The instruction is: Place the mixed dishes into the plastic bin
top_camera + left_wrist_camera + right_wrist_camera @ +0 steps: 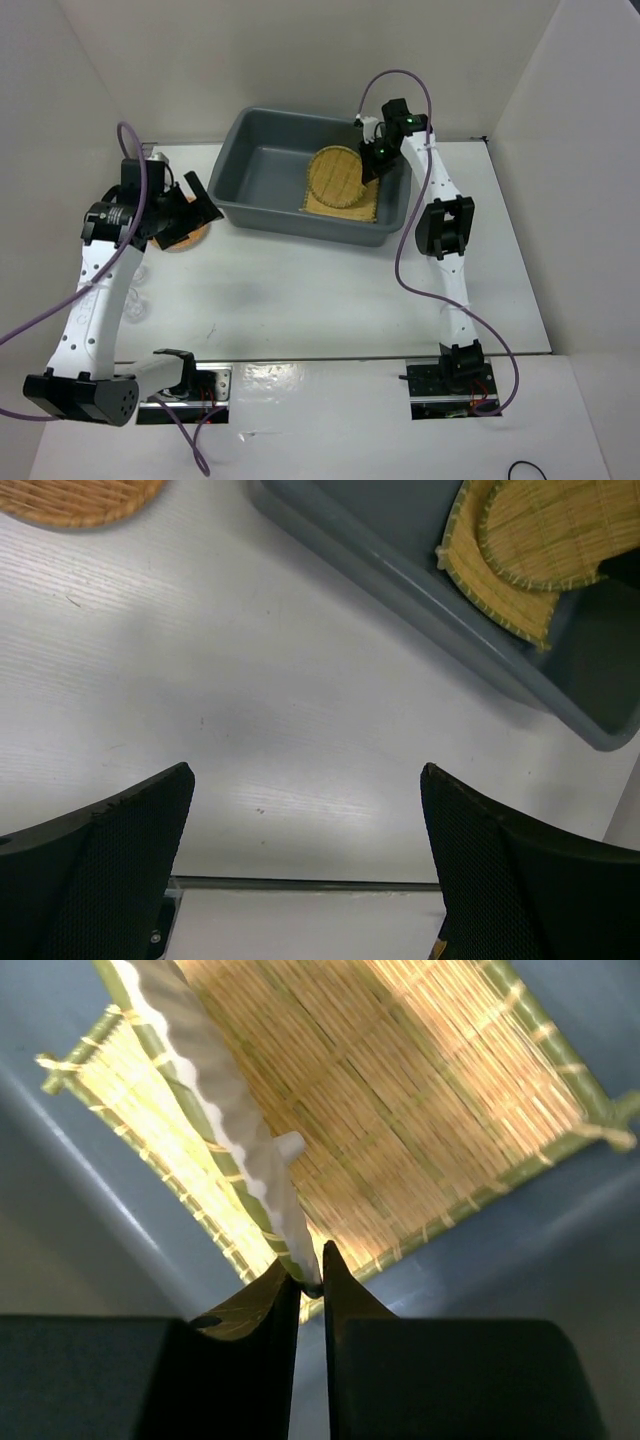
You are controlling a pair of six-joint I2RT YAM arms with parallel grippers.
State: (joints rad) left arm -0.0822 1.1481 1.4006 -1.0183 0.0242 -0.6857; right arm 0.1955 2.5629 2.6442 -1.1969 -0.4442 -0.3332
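- Plastic bin [268,172]: you had it standing on the counter [300,290] at the far middle, between the two arms. Its left half showed bare grey floor, and two woven dishes were in its right half.
- Square woven plate [355,208]: it lay inside the bin against the right end, near the front wall.
- Round woven plate [335,172]: it was inside the bin, overlapping the square woven plate from above. In the right wrist view its rim showed edge-on as a pale scalloped strip rising away from the mat below. I could not tell whether its far edge rested on the mat.
- Right tool [311,1275]: you had it reaching into the right end of the bin. Its fingers were drawn nearly together, pinching the rim of the round woven plate.
- Orange-brown plate [85,498]: it sat on the counter outside the bin, just off the bin's left front corner. From above it was partly hidden under your left arm.
- Left tool [306,780]: its fingers stood wide apart and held nothing. It hung over bare counter between the orange-brown plate and the bin's front wall, touching neither.
- Clear cups [135,300]: these showed only as faint outlines on the counter beside your left forearm, well apart from the bin and too faint to count.
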